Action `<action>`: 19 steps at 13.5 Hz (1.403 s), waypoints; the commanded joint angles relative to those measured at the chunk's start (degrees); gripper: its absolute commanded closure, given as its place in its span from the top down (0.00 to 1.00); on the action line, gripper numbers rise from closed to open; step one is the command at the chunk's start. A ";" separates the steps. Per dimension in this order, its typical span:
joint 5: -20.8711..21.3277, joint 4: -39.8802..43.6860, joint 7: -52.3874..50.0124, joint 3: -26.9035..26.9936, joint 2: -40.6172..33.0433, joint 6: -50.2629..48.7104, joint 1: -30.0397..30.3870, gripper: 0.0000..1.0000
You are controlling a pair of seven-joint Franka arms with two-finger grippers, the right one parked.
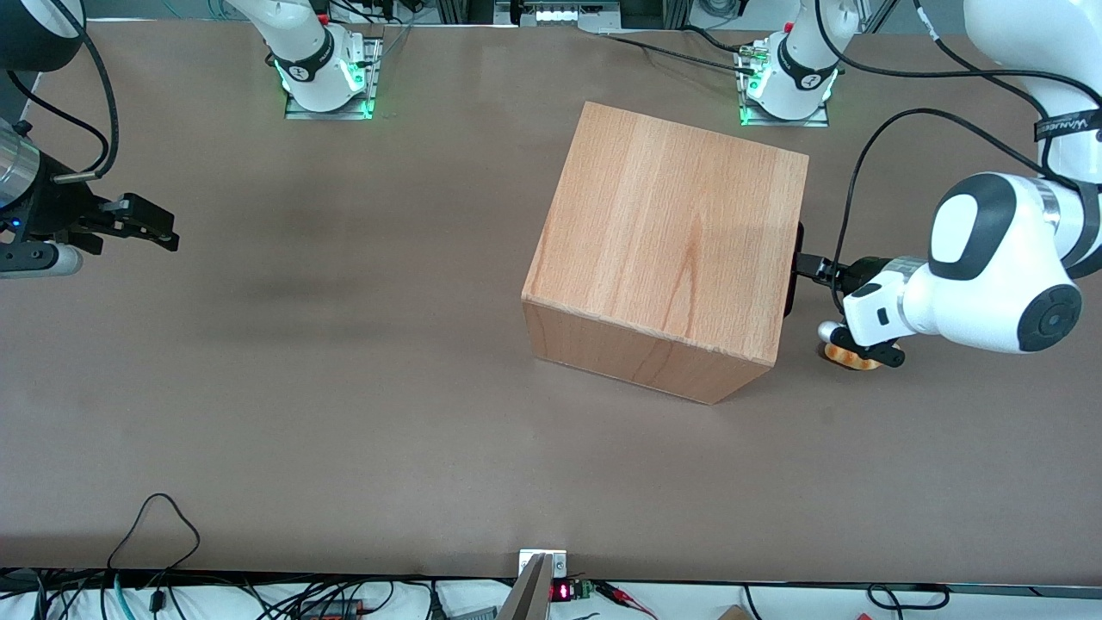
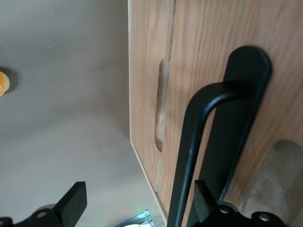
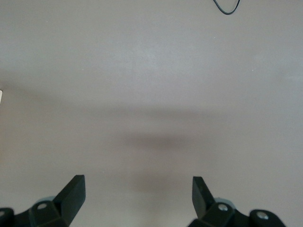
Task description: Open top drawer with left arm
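The wooden box [image 1: 671, 241] stands on the table with its front turned toward the working arm's end. The top drawer [image 2: 208, 42] sits flush in the box, its light-wood front panel filling the right part of the left wrist view. Its black oblong handle [image 2: 190, 151] shows in the front view only as a dark edge [image 1: 797, 258] at the box's front. My left arm's gripper [image 1: 811, 268] is right at that handle and is open. The handle's bar runs between the two fingers, close to one fingertip [image 2: 204, 198], while the other fingertip [image 2: 75, 202] stands well off the box's edge.
A small orange and white object [image 1: 852, 355] lies on the table under my wrist, also seen as an orange object [image 2: 3, 83] in the wrist view. A black cable [image 1: 869, 164] loops above the arm. Brown tabletop [image 1: 344, 387] surrounds the box.
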 commanded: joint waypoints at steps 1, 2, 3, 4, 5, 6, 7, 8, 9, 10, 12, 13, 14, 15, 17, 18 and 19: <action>-0.99 0.54 0.75 0.01 1.05 -0.37 -0.74 1.00; -0.99 0.54 0.75 0.01 1.23 -0.37 -0.74 1.00; -0.99 0.54 0.75 0.01 1.49 -0.28 -0.74 1.00; -0.99 0.54 0.75 0.01 1.75 -0.20 -0.74 1.00; -0.99 0.63 0.84 0.01 1.93 -0.11 -0.74 1.00; -0.91 1.24 0.84 0.01 2.45 -0.11 -0.74 1.00; -0.82 2.46 0.75 0.01 3.24 -0.11 -0.56 1.00; -0.73 3.26 0.75 0.10 3.86 -0.11 -0.21 1.00; -0.64 3.35 0.75 0.10 4.39 -0.11 -0.03 1.00; -0.64 3.79 0.75 0.18 4.91 0.07 0.05 1.00; -0.38 4.15 0.75 0.27 5.18 1.29 0.14 1.00; -0.29 4.23 0.84 0.45 5.27 1.56 0.14 1.00; -0.29 4.32 0.92 0.62 5.27 1.56 0.23 1.00; -0.20 4.84 1.79 0.62 5.18 1.56 0.23 1.00; -0.20 5.55 3.56 0.89 5.27 1.56 1.62 1.00; -0.20 5.90 3.82 0.89 5.18 1.56 2.68 1.00; -0.11 7.04 4.43 0.97 5.27 1.48 3.13 1.00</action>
